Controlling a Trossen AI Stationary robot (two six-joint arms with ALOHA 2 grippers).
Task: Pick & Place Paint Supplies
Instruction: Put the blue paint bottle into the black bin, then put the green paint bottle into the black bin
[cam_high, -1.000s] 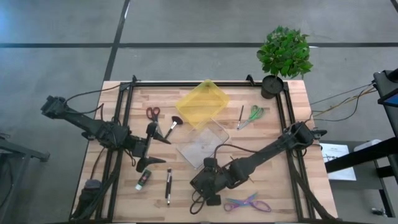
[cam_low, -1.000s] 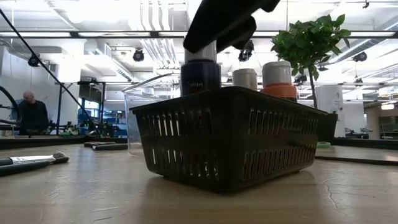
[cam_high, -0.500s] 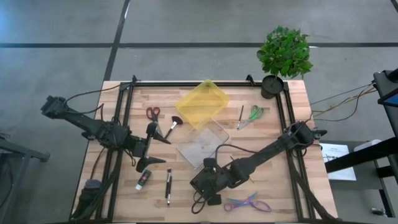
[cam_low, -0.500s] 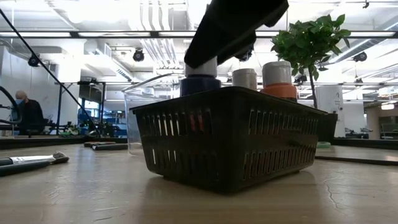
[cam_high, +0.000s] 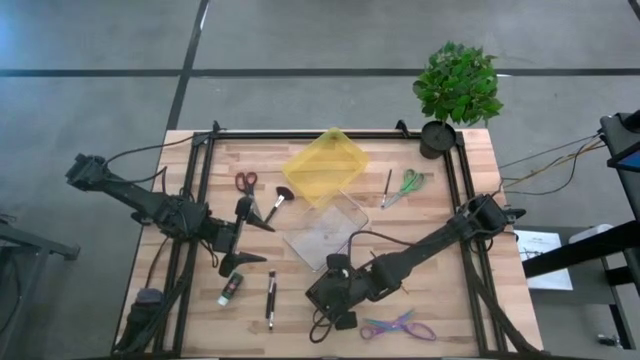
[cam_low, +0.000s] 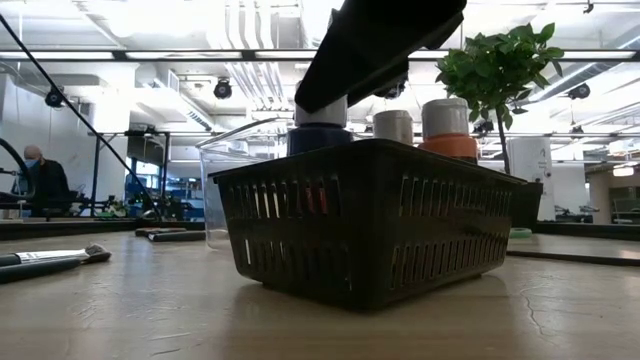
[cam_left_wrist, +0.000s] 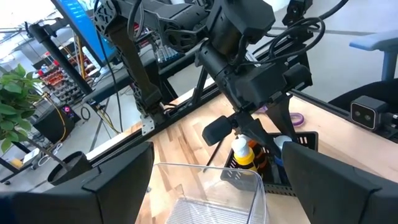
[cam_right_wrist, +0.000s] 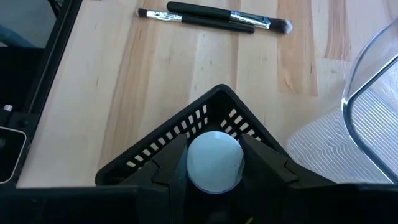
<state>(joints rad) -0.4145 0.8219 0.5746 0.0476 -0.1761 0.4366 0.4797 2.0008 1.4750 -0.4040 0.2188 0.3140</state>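
Overhead, the right gripper (cam_high: 330, 290) sits low in the centre of the frame above a black basket (cam_high: 342, 321) near the desk's (cam_high: 450, 300) front edge. The left gripper (cam_high: 243, 232) waits left of centre, its fingers spread wide. A green bottle (cam_high: 230, 289) lies on its side at lower left, long axis slightly tilted from the vertical of the frame, with a dark brush (cam_high: 271, 297) just beside it.

At desk height, the right arm comes in from the top centre onto a dark blue bottle (cam_low: 320, 137), upright in the basket (cam_low: 370, 225). An orange-red bottle (cam_low: 447, 131) stands upright at its right. Desk lies on both sides of the basket, with brushes on the left.

From the left wrist, that gripper's fingers (cam_left_wrist: 118, 180) are spread wide with nothing between them.

From the right wrist, the fingers (cam_right_wrist: 171, 163) are closed snugly on the blue bottle's white cap (cam_right_wrist: 214, 160) inside a basket corner. Two brushes (cam_right_wrist: 214, 18) lie across the top.
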